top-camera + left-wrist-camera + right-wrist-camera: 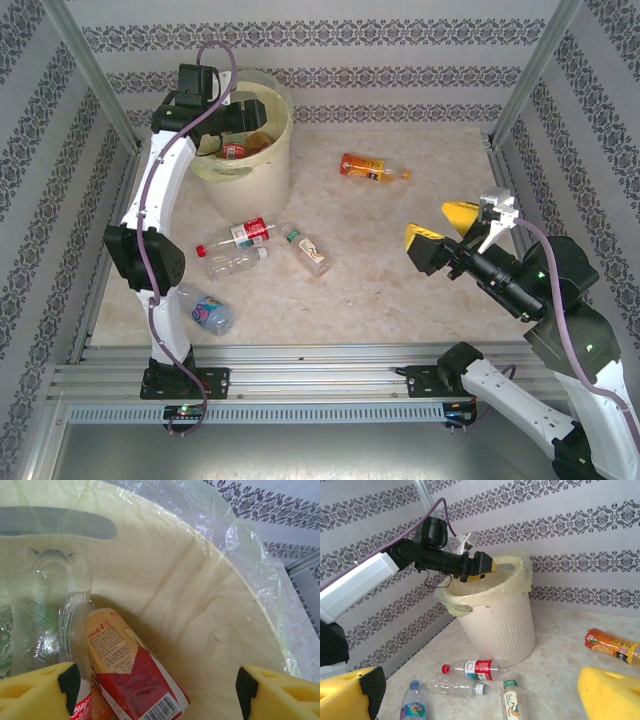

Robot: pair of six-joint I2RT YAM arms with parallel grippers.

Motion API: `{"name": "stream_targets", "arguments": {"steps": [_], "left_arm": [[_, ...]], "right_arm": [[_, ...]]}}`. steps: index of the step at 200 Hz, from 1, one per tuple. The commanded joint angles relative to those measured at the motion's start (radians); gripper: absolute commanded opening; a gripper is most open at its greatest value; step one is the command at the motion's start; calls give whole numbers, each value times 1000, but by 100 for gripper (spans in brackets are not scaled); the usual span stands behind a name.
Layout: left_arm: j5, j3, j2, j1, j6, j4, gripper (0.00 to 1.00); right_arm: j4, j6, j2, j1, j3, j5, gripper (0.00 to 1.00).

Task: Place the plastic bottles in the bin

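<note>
Left fingers (30,690) apart over the round pale-yellow plastic bin (262,175); right fingers (458,213) apart, empty.
A few clear plastic bottles (130,670) lie inside it; five wait on the counter (400,300) beside it.

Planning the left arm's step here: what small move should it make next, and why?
Probably raise the left tool straight up, clear of the bin. Its jaws stand open with nothing between them, a red-labelled bottle lies in the bin below, and other bottles, such as the orange bottle, lie on the table.
</note>
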Motion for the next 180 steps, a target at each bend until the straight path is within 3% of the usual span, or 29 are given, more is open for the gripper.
{"name": "stream_targets", "arguments": {"steps": [1, 79, 125, 180], "left_arm": [[11, 6, -70, -17, 21, -44, 83], [-136, -83, -251, -84, -7, -221, 89], [-175, -299, -433, -125, -143, -246, 90], [-226, -625, -606, -274, -295, -145, 94]], "right_arm": [[-1, -1, 2, 10, -7, -3, 98], [-26, 17, -16, 10, -21, -43, 98], [-18, 34, -17, 10, -37, -73, 98], [-20, 35, -9, 10, -54, -103, 98]]}}
